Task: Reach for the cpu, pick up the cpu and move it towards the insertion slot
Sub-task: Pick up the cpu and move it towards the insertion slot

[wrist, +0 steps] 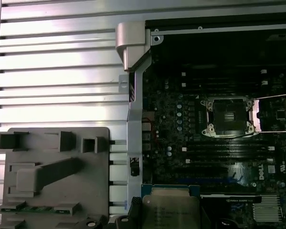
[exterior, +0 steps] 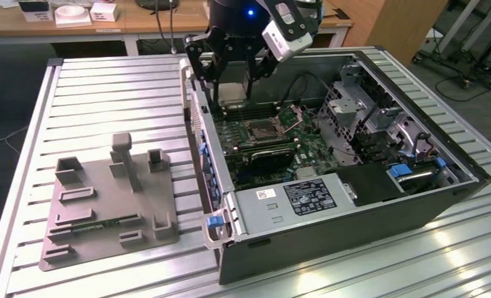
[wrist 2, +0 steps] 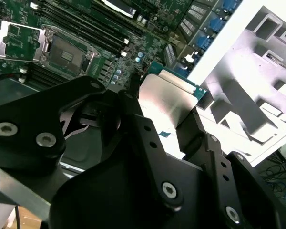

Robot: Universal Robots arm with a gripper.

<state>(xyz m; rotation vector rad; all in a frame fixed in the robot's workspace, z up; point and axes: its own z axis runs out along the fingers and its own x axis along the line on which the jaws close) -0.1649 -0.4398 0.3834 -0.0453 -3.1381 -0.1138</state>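
Your gripper is clenched on the cpu, black fingers pinching its edges, and you've got it up in the air over the open computer case. In the exterior view the chip hangs just inside the case's side wall. The insertion slot sits below and ahead of your tool, latch plate flipped open beside it. The grey tray lies well apart, out on the slatted table.
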